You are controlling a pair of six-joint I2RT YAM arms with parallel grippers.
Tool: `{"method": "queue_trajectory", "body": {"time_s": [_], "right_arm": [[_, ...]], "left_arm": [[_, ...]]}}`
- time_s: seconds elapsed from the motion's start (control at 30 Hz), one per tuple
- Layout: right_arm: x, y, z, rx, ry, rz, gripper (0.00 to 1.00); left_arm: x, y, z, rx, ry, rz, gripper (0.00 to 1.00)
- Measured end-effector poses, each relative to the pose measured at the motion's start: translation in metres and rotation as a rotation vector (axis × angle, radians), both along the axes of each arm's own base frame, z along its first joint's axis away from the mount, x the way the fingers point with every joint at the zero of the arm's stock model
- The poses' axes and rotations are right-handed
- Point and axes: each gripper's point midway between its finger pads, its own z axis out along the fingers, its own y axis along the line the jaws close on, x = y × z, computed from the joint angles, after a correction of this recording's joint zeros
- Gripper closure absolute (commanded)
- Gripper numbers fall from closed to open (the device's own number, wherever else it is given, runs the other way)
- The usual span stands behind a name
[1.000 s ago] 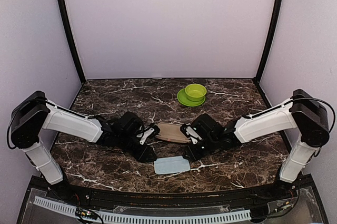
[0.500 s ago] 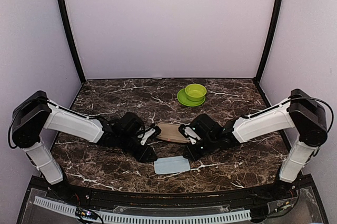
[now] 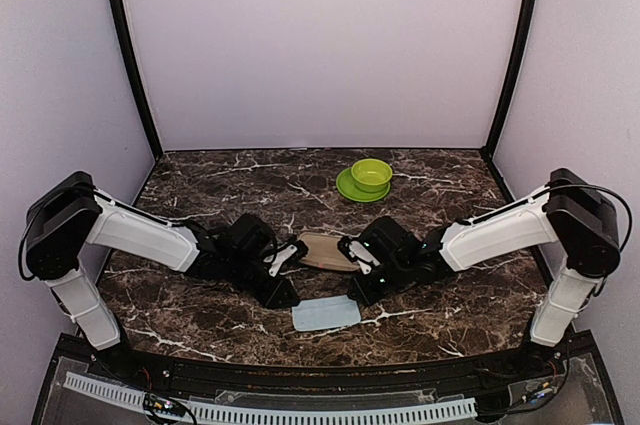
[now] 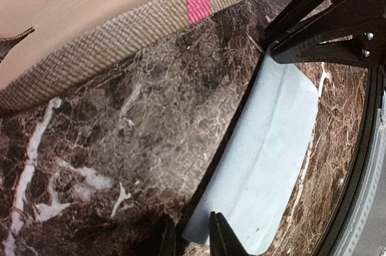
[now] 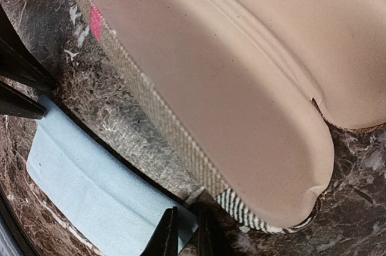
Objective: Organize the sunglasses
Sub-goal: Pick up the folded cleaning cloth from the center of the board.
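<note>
One flat, pale-blue cloth (image 3: 326, 313) lies nearest on the veined dark marble table (image 3: 200, 180). Just beyond it, at the table's middle, sits one oblong tan sunglasses case (image 3: 322, 250) — smooth lid, woven edge band, one pink tab. The left fingers (image 4: 220, 241) and right fingers (image 5: 167, 238) sit low at the cloth's far left and right corners, each pair drawn nearly together, gripping nothing. Farthest, one glossy green bowl (image 3: 371, 174) stands on one green plate (image 3: 350, 188).

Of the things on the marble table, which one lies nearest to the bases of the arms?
The light blue flat cloth: it lies in front of the tan fabric case; the green bowl stands farthest back.
</note>
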Motion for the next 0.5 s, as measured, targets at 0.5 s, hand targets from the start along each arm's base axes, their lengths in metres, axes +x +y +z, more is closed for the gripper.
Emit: {"method": "queue_trajectory", "body": {"time_s": [0.5], "right_arm": [[-0.0008,0.0006,-0.0002,0.003,0.011,-0.008,1.00]], "left_arm": [[-0.0015,-0.0012,-0.0013,0.000,0.008,-0.009,1.00]]}}
